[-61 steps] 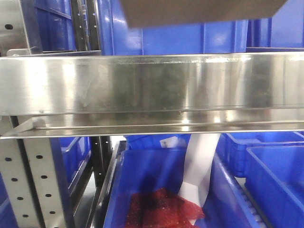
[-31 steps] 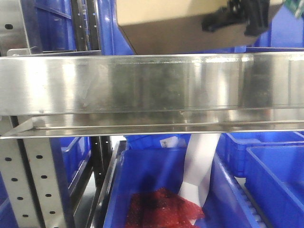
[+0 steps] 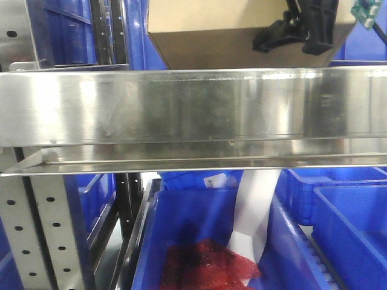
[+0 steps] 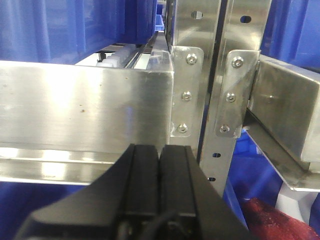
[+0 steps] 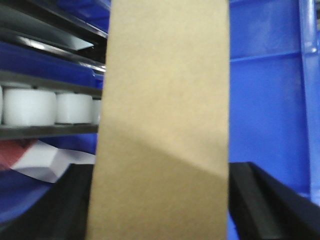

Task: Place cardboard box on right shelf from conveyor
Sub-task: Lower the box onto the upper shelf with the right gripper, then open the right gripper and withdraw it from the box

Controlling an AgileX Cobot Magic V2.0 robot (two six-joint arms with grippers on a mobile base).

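1. Two claws appear: the right claw pinches the cardboard box between its black fingers, while the left claw has its pads pressed together on nothing.
2. Compared with half a second ago, the box sits slightly lower in the front view, with its pale front face showing more and its shaded underside just above the shelf lip; one second ago only a sliver of it showed at the top edge.
3. Black right-arm hardware has moved down a little with the box since the previous frame.
4. Whether the box's underside touches the right shelf cannot be told; the broad steel front lip hides the deck.
5. Blue bins stand close behind and to the right of the box, leaving little room at the shelf's back edge.
6. Below the lip, a blue bin holds red mesh and a white strip.
7. Left claw faces the shelf's left end, near the perforated upright.
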